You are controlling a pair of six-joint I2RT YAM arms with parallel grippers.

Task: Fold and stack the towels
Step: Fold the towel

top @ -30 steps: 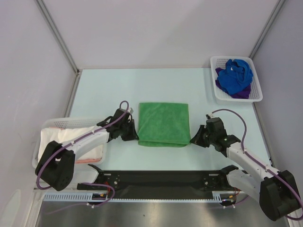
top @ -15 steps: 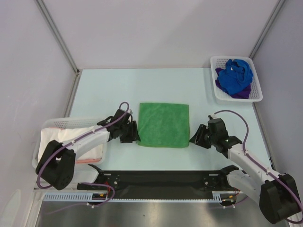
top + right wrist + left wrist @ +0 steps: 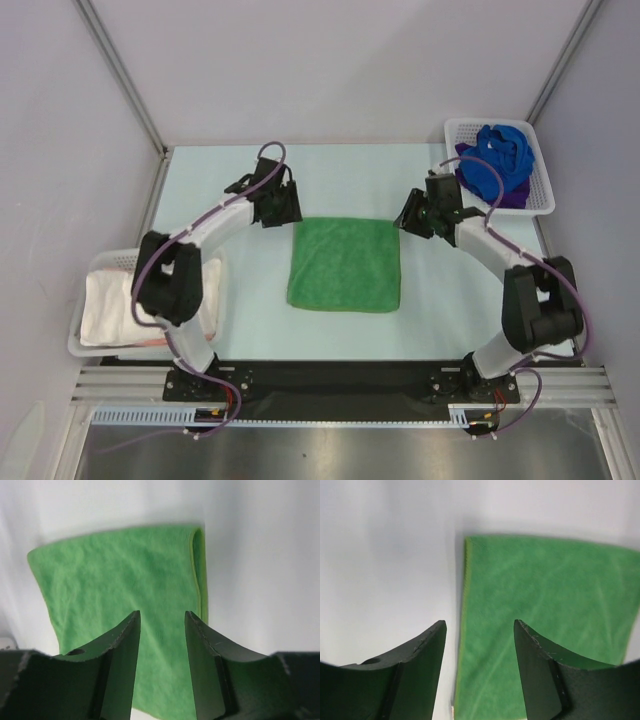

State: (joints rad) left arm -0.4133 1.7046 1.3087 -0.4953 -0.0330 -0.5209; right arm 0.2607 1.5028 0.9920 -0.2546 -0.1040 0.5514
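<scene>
— Both grippers?
— I see the left gripper [image 3: 281, 207] and right gripper [image 3: 416, 214] gaping, holding nothing.
— Towel?
— Folded soft green cloth towel [image 3: 345, 264] lies flat mid-table, at six o'clock of both.

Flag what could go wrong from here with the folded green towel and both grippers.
1. Both open grippers, left gripper and right gripper, hang by the far corners of the folded green cloth towel; a careless descent could drag it askew.
2. The layered edge in the right wrist view might let a pinch catch only the top layer, undoing the fold.
</scene>
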